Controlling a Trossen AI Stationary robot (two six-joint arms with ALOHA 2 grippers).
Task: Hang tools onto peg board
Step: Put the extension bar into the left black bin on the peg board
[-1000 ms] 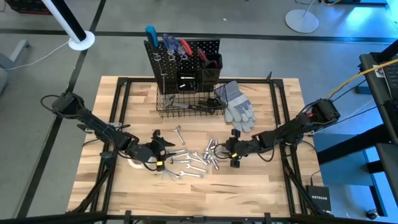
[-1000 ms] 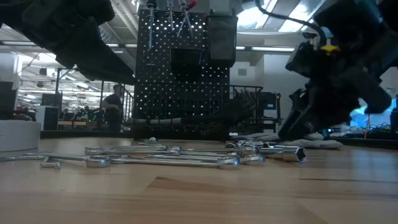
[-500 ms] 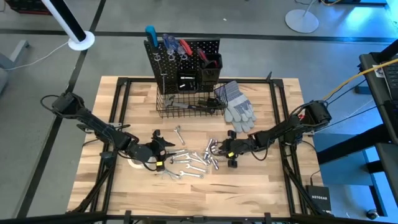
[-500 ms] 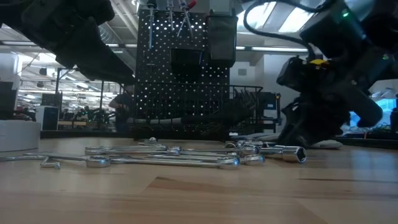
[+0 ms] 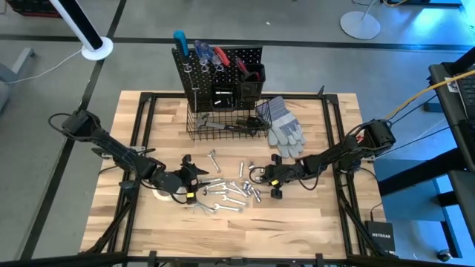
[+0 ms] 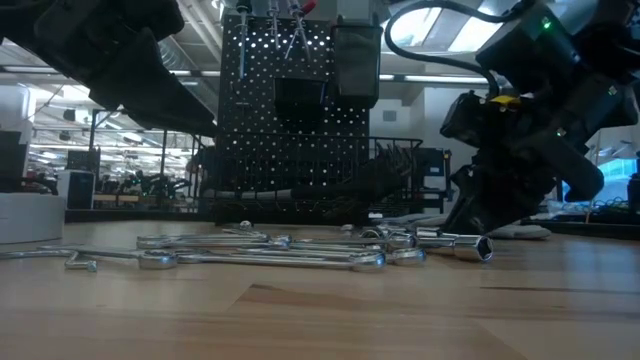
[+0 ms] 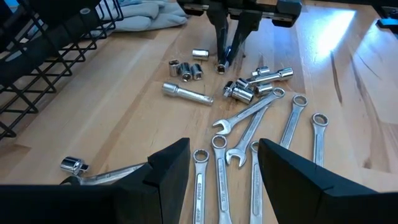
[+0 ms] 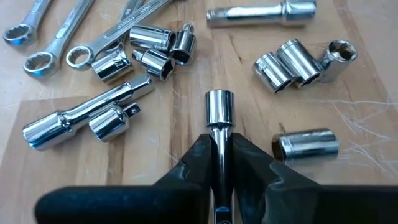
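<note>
Silver wrenches [image 5: 219, 194] and small sockets [image 5: 245, 185] lie scattered on the wooden table [image 5: 312, 222]. The black peg board [image 5: 219, 70] stands at the far edge, with tools on its hooks and a wire basket [image 5: 226, 124] at its base. My right gripper [image 5: 261, 176] is down among the sockets, shut on a short silver socket piece [image 8: 219, 106]. My left gripper [image 7: 217, 168] hovers open over the wrenches [image 7: 255, 155], touching none. My right gripper pinches the socket piece's narrow shank [image 8: 219, 140] between its two fingers [image 8: 199, 155]. The wider socket end [image 8: 219, 106] sticks out past the fingertips. The fingers come slanting down from the table's right side and lie along the piece. Its socket end [image 7: 221, 65] appears to rest on the wood.
Grey work gloves [image 5: 284, 122] lie right of the basket. A white tape roll [image 5: 159, 194] sits by my left arm. More loose sockets [image 8: 298, 62] and an extension bar [image 8: 261, 14] lie close around my right fingers. Bare wood shows toward the near edge.
My right gripper has sunk down onto the cluster of sockets. The wrenches have kept their places.
</note>
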